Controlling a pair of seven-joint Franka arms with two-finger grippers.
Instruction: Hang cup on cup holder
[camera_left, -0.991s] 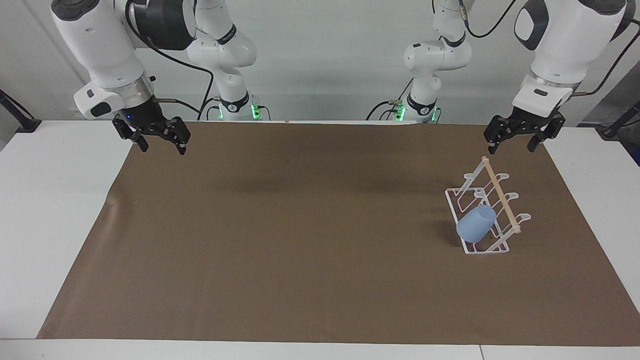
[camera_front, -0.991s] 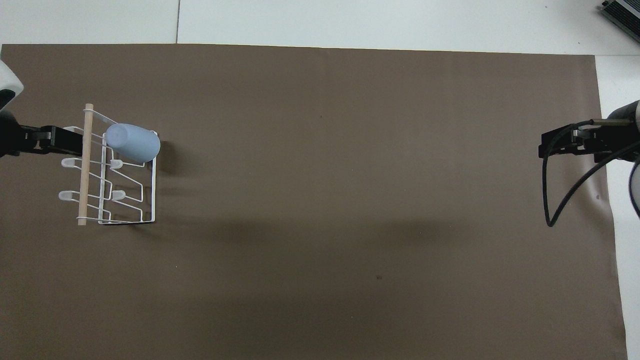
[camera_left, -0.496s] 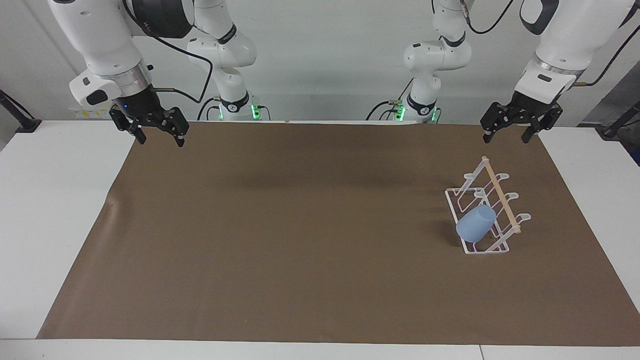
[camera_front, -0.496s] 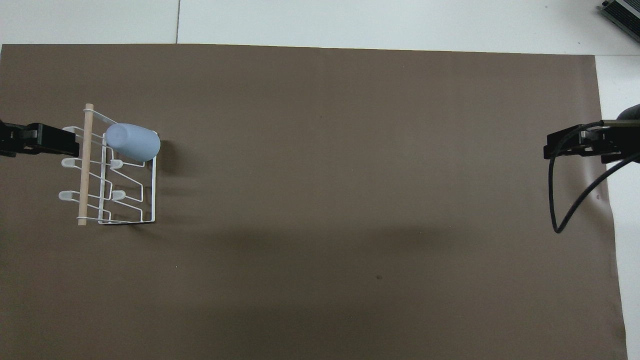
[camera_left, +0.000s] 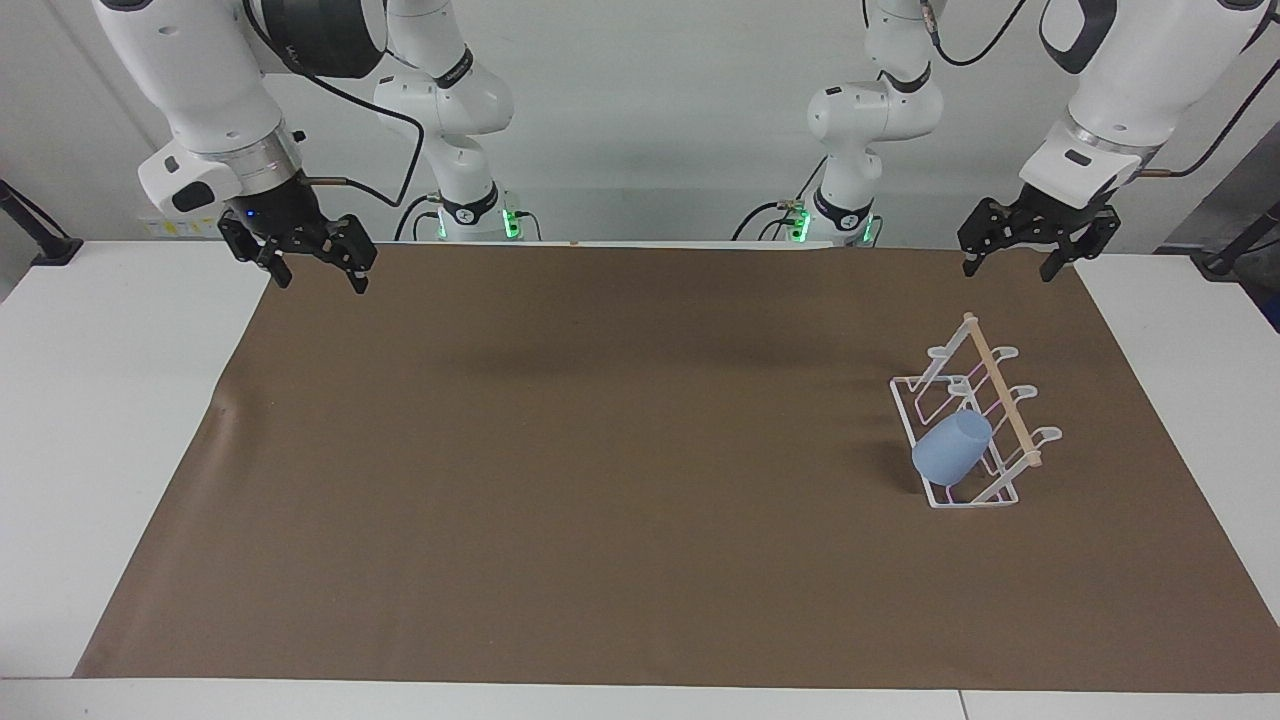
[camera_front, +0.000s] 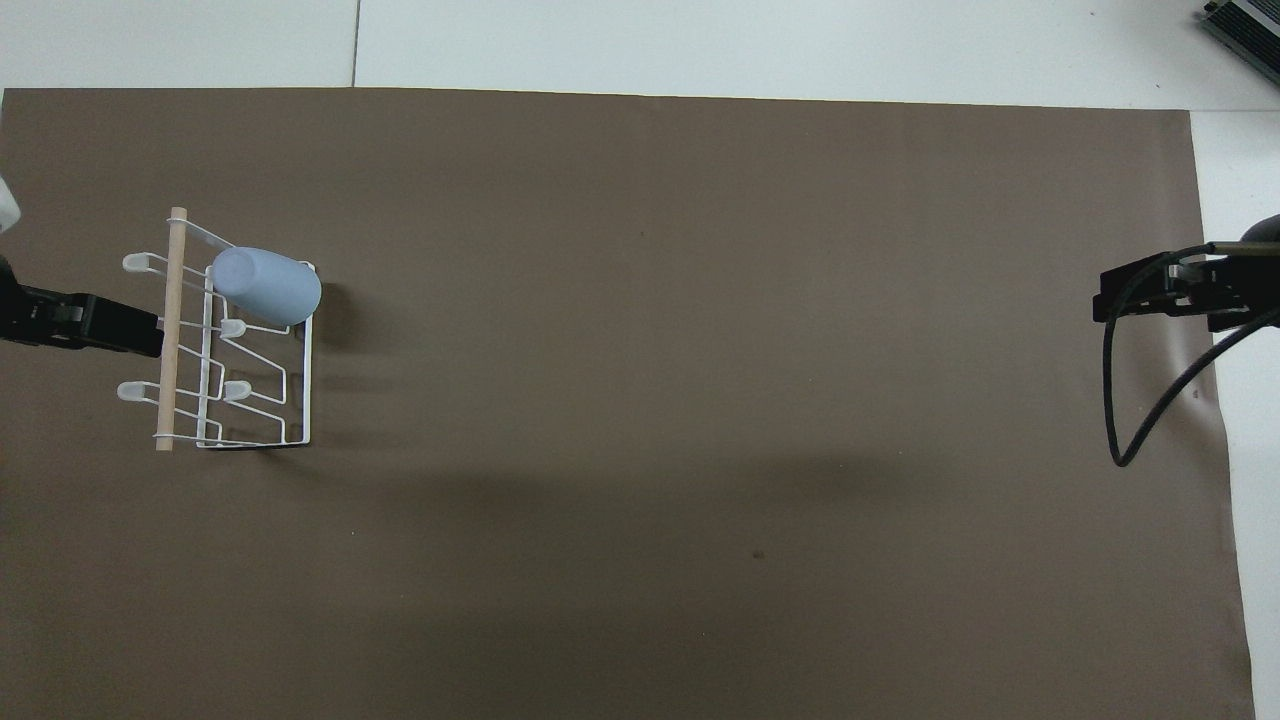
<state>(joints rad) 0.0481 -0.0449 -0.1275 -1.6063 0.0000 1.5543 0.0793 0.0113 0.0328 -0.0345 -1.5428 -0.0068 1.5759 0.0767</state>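
**Item 1: right gripper** (camera_left: 312, 272). Raised over the corner of the brown mat (camera_left: 600, 450) at the right arm's end of the table, at the robots' edge. Jaws wide apart, holding nothing. This arm waits.

**Item 2: left gripper** (camera_left: 1012, 260). Raised over the mat's edge at the left arm's end, above and clear of the rack. Jaws wide apart, empty.

**Item 3: cup holder** (camera_left: 1000, 395). White wire rack with a light wooden rod along its top, standing on the mat toward the left arm's end. The rod runs from near the robots to farther from them; slanted prongs rise on both sides of it.

**Item 4: cup** (camera_left: 952, 449). Light-blue tumbler seated on the prong farthest from the robots, on the side of the rack that faces the table's middle. Long axis tilted, following the prong's slant: closed base up and outward toward the table's middle, mouth down and inward toward the rod.

**Handling note.** The cup appears already hung, so the step in hand looks like clearing away. Done well, the left gripper keeps its jaws wide and stays high, away from rod and prongs, so nothing nudges the cup off.
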